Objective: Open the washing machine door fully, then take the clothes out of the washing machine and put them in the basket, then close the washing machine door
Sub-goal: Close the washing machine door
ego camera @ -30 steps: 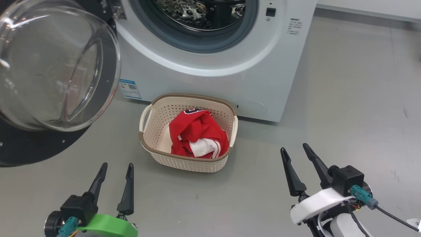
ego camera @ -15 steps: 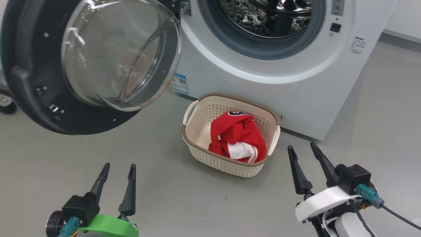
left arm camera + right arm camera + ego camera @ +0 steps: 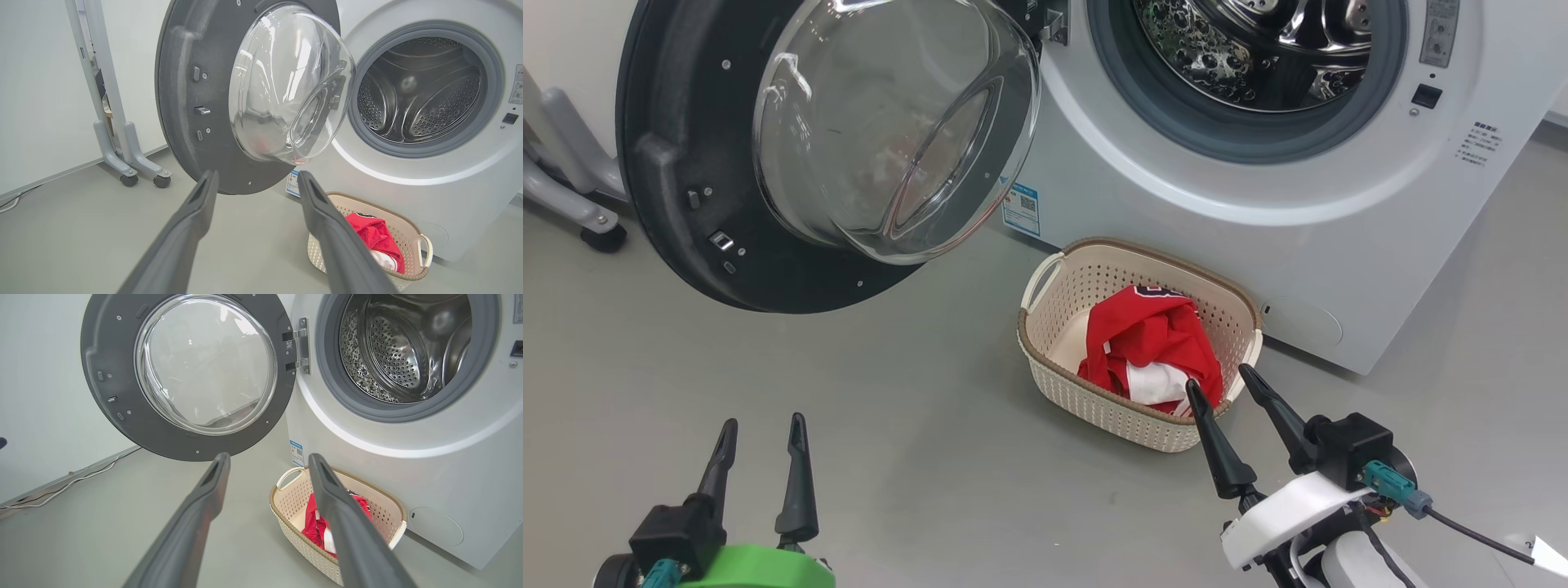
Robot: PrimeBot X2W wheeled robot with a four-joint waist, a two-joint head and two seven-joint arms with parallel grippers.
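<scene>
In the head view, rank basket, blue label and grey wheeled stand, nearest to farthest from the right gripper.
1. basket, just ahead of the right gripper.
2. blue label, left, on the washing machine.
3. grey wheeled stand, far left.

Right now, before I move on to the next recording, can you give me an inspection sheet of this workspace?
Surface: grey floor, smooth.
Job's things: washing machine door swung wide open; washing machine drum shows no garments; red jersey lies in the basket, which stands in front of the machine.
Clutter: nothing seen.
Grippers: left end effector open, holding nothing; right end effector open, holding nothing, by the basket's near corner.
Cables: black cable off the right wrist; thin cable along the wall's foot.
Surroundings: grey wheeled stand left of the door; white wall.
</scene>
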